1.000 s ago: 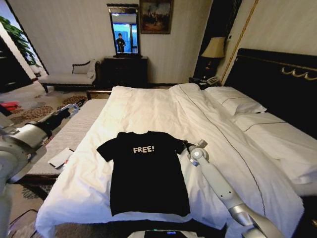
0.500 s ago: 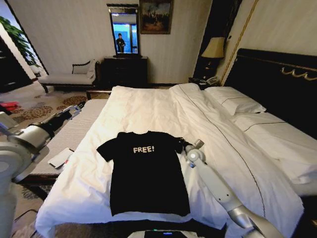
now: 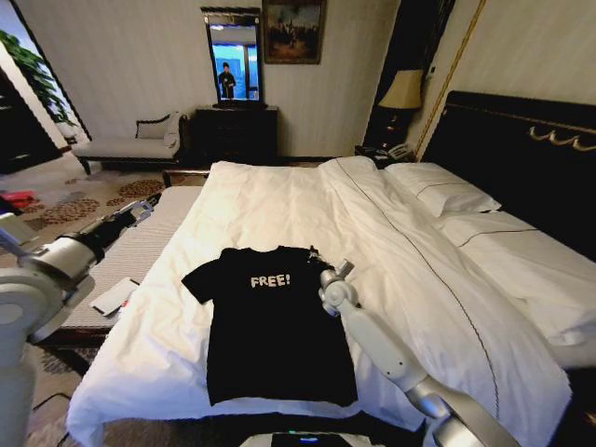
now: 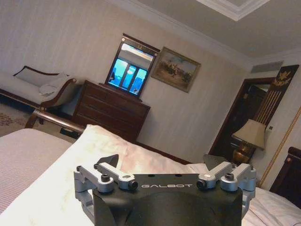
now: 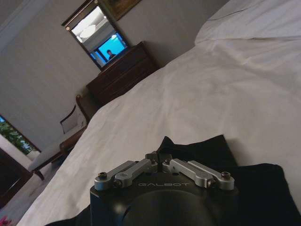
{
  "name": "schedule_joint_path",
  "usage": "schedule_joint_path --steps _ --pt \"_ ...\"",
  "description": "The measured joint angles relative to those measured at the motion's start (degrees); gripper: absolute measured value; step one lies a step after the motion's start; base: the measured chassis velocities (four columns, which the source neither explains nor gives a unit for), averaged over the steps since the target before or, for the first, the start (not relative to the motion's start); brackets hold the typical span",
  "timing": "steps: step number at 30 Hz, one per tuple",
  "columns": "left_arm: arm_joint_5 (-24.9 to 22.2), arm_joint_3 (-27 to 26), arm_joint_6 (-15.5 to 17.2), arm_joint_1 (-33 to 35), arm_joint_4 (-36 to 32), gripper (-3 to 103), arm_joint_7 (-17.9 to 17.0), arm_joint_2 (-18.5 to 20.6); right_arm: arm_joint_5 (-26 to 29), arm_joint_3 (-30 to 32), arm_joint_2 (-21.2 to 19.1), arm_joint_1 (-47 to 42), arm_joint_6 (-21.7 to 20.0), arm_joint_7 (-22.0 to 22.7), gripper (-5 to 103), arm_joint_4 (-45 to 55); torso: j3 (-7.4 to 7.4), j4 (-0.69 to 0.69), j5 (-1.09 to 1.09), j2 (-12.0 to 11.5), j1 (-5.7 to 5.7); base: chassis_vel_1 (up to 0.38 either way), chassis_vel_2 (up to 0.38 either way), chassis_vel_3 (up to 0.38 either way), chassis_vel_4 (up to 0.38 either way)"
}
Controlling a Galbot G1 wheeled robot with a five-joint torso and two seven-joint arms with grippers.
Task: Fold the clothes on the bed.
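The clothes, one black T-shirt (image 3: 275, 326) with white "FREE!" lettering, lie flat on the near part of the white bed (image 3: 279, 200). My right gripper (image 3: 312, 253) is at the shirt's right shoulder. In the right wrist view this gripper (image 5: 159, 159) is shut on a raised peak of the black cloth (image 5: 254, 188), and the right sleeve is drawn in over the shirt. Off the bed's left side, my left gripper (image 3: 144, 207) hovers above the striped bench. It stands open (image 4: 162, 162) with nothing between its fingers.
White pillows (image 3: 442, 196) lie against the dark headboard (image 3: 531, 149) at the right. A striped bench (image 3: 140, 247) with a flat white object (image 3: 114, 296) runs along the bed's left side. A dark dresser (image 3: 235, 130), a chaise (image 3: 130, 144) and a lamp (image 3: 402, 90) line the far wall.
My right gripper has moved left from beside the shirt's right sleeve onto the shoulder, pulling the sleeve inward. The left arm has barely shifted.
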Motion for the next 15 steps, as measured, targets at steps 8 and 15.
schedule_joint_path --steps 8,15 --pt "0.8 0.5 0.1 0.2 0.5 100 0.0 -0.3 -4.1 -1.3 1.5 0.3 0.4 -0.7 -3 -2.6 0.00 0.00 0.01 0.0 0.00 0.000 0.000 0.000 0.000" --pt "1.9 2.1 0.3 0.8 3.7 100 -0.1 -2.0 -6.6 -2.2 0.1 -1.2 3.7 -6.7 22 -0.9 0.00 -0.01 0.01 0.0 0.00 0.000 0.000 0.000 0.000"
